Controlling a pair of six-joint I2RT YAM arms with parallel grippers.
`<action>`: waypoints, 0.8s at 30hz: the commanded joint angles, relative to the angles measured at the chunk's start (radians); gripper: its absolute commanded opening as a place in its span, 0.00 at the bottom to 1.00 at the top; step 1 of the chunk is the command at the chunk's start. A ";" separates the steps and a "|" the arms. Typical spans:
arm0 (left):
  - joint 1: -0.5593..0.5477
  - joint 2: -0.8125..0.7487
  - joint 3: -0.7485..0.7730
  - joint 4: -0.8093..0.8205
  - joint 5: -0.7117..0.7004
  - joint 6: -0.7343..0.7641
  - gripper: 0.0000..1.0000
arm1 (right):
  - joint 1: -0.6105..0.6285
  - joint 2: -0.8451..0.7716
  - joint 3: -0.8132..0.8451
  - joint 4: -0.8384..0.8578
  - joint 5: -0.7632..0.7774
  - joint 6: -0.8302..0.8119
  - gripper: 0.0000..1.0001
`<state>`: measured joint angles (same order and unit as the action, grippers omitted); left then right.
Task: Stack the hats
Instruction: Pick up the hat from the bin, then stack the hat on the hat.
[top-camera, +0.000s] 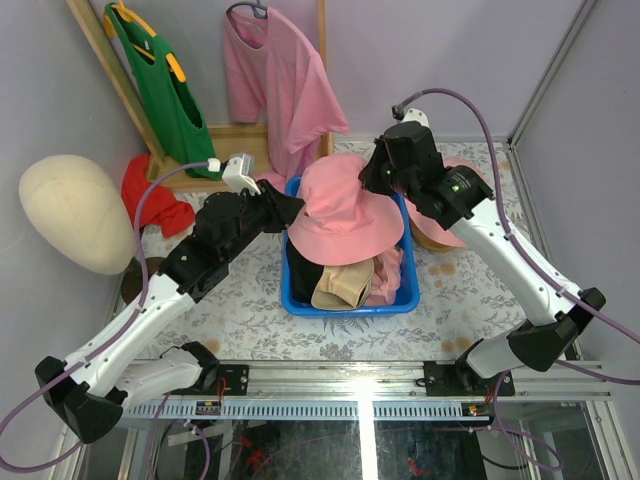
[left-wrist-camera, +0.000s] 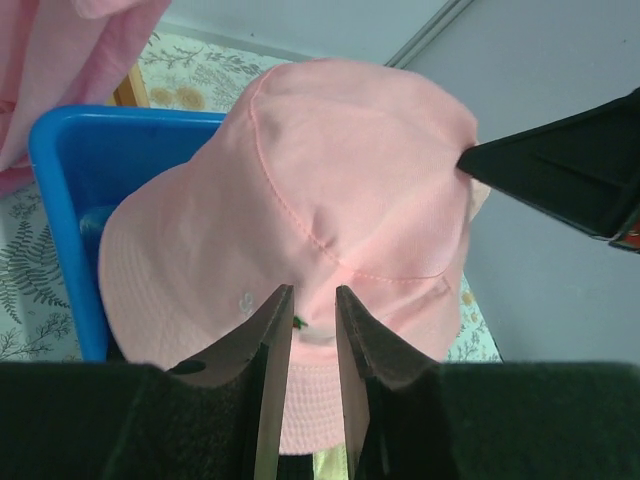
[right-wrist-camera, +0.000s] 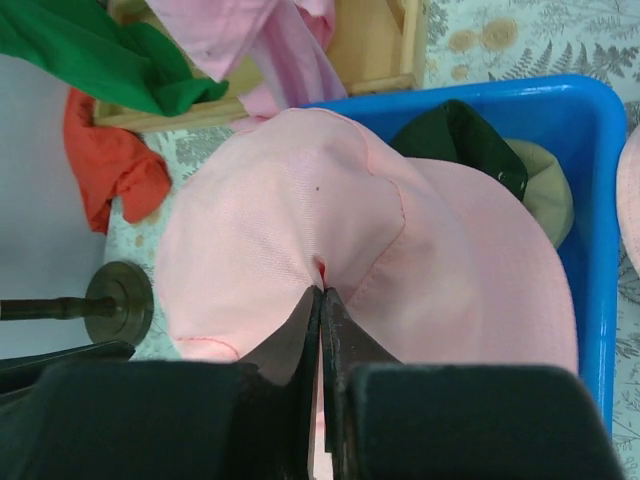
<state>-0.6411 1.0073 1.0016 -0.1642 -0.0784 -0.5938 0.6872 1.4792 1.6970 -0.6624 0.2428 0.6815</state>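
A pink bucket hat (top-camera: 345, 215) (left-wrist-camera: 350, 200) (right-wrist-camera: 400, 250) hangs over the blue bin (top-camera: 345, 306). My right gripper (top-camera: 383, 180) (right-wrist-camera: 321, 292) is shut on a pinch of its crown fabric. My left gripper (top-camera: 288, 210) (left-wrist-camera: 314, 295) is at the hat's left brim, its jaws narrowly apart with the brim fabric in the gap. Under the hat, the bin holds a black hat (top-camera: 305, 270), a tan cap (top-camera: 340, 287) and a pink one (top-camera: 392, 275). The right wrist view shows a dark green cap (right-wrist-camera: 460, 140) and the tan cap (right-wrist-camera: 547, 190) there.
A cream mannequin head (top-camera: 75, 215) stands at the left, with a red cloth (top-camera: 155, 200) beside it. Green (top-camera: 165, 90) and pink (top-camera: 280, 80) clothes hang on a wooden rack behind. Another pink hat (top-camera: 465, 170) lies under my right arm. A round metal base (right-wrist-camera: 120, 300) is nearby.
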 joint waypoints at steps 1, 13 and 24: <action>-0.006 -0.034 0.010 0.057 -0.073 -0.012 0.23 | 0.009 -0.037 0.097 0.002 -0.004 -0.029 0.00; -0.006 -0.064 0.027 0.058 -0.131 -0.011 0.24 | 0.007 0.033 0.424 -0.140 0.098 -0.117 0.00; -0.006 -0.062 0.054 0.057 -0.138 0.002 0.24 | -0.248 -0.041 0.414 -0.137 0.032 -0.144 0.00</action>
<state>-0.6411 0.9531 1.0138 -0.1642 -0.1860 -0.6041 0.5663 1.5047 2.1490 -0.8410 0.3195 0.5632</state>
